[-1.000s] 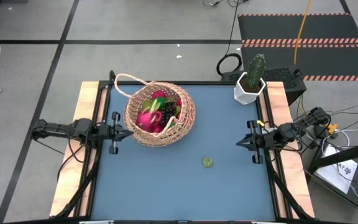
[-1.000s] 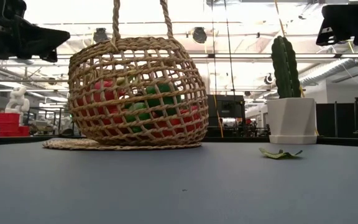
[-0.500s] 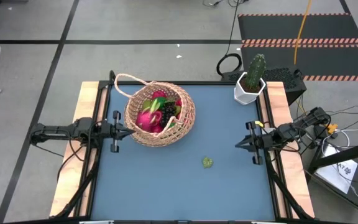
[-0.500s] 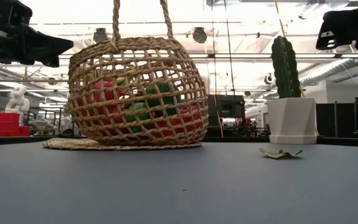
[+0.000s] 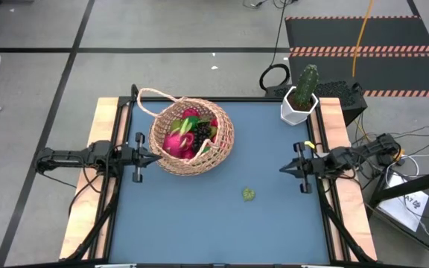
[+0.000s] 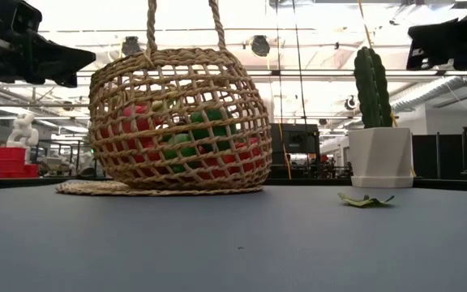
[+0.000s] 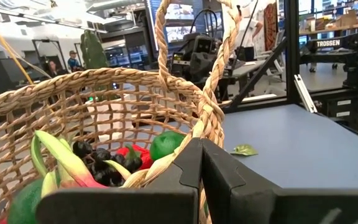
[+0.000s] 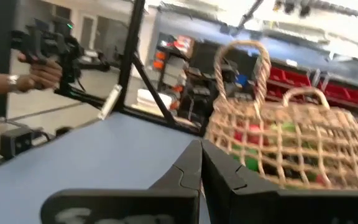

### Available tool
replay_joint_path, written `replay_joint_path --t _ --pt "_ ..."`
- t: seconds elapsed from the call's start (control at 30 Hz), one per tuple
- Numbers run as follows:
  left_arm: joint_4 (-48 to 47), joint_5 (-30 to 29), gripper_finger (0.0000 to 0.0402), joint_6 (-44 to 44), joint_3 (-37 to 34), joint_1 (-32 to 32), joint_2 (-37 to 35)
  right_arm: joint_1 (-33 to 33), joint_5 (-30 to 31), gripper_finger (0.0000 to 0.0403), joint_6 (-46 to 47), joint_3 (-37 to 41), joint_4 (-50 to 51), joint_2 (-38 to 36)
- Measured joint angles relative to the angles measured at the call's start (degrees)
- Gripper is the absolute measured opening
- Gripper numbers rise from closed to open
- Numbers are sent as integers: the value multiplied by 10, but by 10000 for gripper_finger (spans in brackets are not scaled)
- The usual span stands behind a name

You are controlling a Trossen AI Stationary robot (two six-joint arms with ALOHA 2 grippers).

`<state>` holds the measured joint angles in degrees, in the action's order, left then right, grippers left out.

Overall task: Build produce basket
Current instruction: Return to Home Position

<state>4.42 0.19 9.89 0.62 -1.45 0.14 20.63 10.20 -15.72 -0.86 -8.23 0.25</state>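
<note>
Table [image 5: 222, 223]: both my arms reach in from its side edges.
Basket [image 5: 228, 140]: left of centre, with the produce [image 5: 179, 141] piled inside.
My left gripper [image 5: 151, 157]: closed and empty, tips just beside the basket wall. I should pull straight back and level so I don't nudge it.
My right gripper [image 5: 284, 169]: closed and empty, well apart from the basket. A plain retreat should do.
Green scrap [image 5: 249, 194]: on the table near my right side. I leave it.

White lettering reads "TROSSEN" on a dark frame beam [image 7: 333, 43] in the background room.

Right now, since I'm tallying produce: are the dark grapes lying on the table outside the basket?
No, the high view shows the dark grapes lying inside the basket.
</note>
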Motion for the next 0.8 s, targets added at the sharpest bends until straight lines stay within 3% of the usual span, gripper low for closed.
replay_joint_path --t 0.8 --pt "-33 0 10 -39 0 0 0 -102 -29 0 8 0 47 4"
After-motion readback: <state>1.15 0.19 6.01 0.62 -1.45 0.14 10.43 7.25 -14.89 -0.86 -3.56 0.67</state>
